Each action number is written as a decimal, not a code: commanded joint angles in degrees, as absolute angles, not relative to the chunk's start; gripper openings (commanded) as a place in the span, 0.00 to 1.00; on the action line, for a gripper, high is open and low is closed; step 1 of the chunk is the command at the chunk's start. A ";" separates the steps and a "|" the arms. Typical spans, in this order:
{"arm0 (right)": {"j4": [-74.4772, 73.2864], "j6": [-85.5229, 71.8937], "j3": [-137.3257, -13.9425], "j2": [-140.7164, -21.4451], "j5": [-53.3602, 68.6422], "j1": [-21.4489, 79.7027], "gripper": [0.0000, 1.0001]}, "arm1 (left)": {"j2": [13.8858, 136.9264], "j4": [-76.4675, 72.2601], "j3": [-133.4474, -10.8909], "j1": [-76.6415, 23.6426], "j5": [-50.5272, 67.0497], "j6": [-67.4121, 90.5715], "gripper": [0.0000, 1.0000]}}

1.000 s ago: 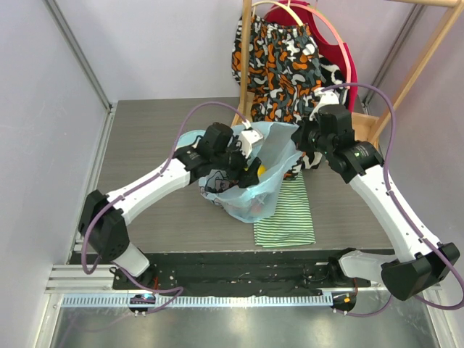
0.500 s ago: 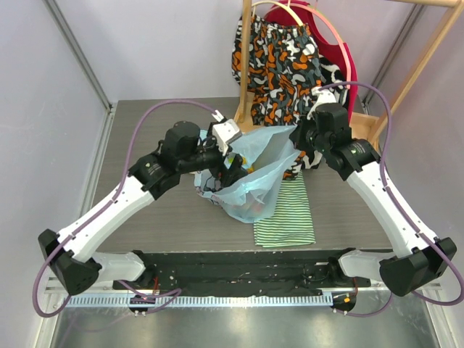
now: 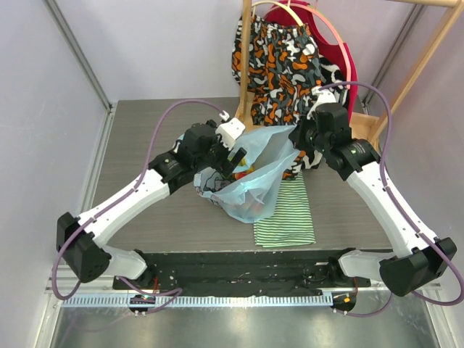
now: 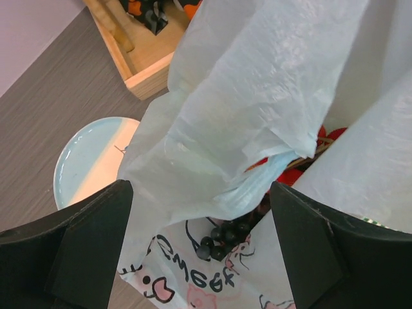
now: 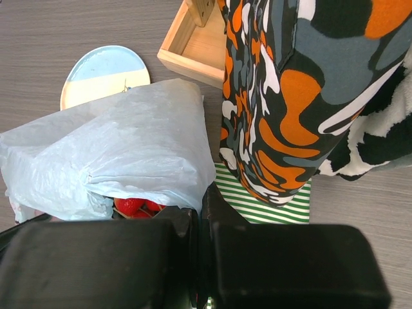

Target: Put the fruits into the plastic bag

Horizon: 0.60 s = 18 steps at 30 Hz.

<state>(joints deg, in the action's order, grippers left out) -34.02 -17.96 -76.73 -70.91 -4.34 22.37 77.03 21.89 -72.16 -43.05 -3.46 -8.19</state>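
Note:
The light-blue plastic bag (image 3: pixel 250 190) sits mid-table, its mouth held up on the right. My right gripper (image 3: pixel 296 141) is shut on the bag's rim; in the right wrist view the jaws (image 5: pixel 201 199) pinch the plastic bag (image 5: pixel 129 148) above red strawberries (image 5: pixel 132 206). My left gripper (image 3: pixel 234 159) hovers open over the bag's left side. In the left wrist view its fingers (image 4: pixel 71 248) straddle the printed plastic bag (image 4: pixel 257 96) with nothing gripped. Dark grapes (image 4: pixel 222 239) and strawberries (image 4: pixel 290 172) show inside the opening.
A pale plate (image 4: pixel 90 161) lies on the table just behind the bag. A green-and-white striped cloth (image 3: pixel 286 214) lies under the bag's right side. A wooden rack (image 3: pixel 246 65) with a patterned garment (image 3: pixel 290 61) stands at the back right.
My left gripper has come up out of the bag and opened wide; the left arm swung back, then in again. The right gripper has kept its hold on the rim.

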 commanded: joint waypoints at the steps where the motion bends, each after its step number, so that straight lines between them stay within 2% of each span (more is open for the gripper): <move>1: -30.50 -18.28 -79.19 -71.01 -3.78 22.50 0.01 | 79.53 13.37 -72.51 -42.89 -6.33 -9.23 0.88; 3: -30.50 -18.37 -79.45 -70.93 -3.60 22.41 0.03 | 81.12 12.74 -73.30 -42.89 -6.59 -9.32 0.76; 4: -30.59 -18.37 -79.63 -70.58 -3.43 22.50 0.04 | 82.69 13.01 -74.00 -42.89 -6.77 -9.40 0.58; 5: -30.67 -18.37 -79.72 -70.14 -3.60 22.41 0.06 | 83.40 13.36 -75.31 -42.80 -6.85 -9.23 0.49; 6: -30.85 -18.37 -79.89 -69.96 -3.43 22.50 0.12 | 84.02 14.23 -76.28 -42.54 -6.86 -8.53 0.40; 7: -31.20 -18.37 -80.24 -69.70 -2.91 22.50 0.17 | 84.63 14.59 -77.07 -42.37 -6.59 -8.00 0.20; 8: -31.46 -18.46 -80.42 -69.00 -2.47 22.50 0.23 | 85.25 14.94 -77.78 -42.10 -6.42 -7.48 0.11; 9: -31.64 -18.37 -80.59 -68.65 -1.85 22.41 0.38 | 85.51 15.20 -79.18 -41.75 -5.37 -5.90 0.03; 10: -31.81 -18.46 -80.86 -68.21 -0.71 22.41 0.47 | 85.69 15.38 -79.71 -40.79 -4.58 -4.93 0.00; 11: -31.90 -18.54 -80.86 -66.81 1.56 22.41 0.62 | 85.95 15.64 -80.41 -40.00 -3.44 -3.79 0.00; 12: -31.90 -18.54 -80.86 -66.19 2.71 22.41 0.68 | 86.13 16.43 -81.55 -39.21 -0.56 -2.65 0.00; 15: -31.99 -18.98 -80.86 -63.56 9.12 22.50 0.81 | 87.27 17.92 -83.14 -35.43 4.99 3.06 0.00; 18: -32.17 -20.38 -79.63 -61.97 19.04 22.41 0.87 | 87.80 18.28 -83.85 -32.18 11.06 7.90 0.00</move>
<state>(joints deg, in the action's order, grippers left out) -33.91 -18.72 -78.13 -65.76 5.89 22.37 87.42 18.52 -81.21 -35.62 2.63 0.25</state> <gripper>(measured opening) 0.840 0.013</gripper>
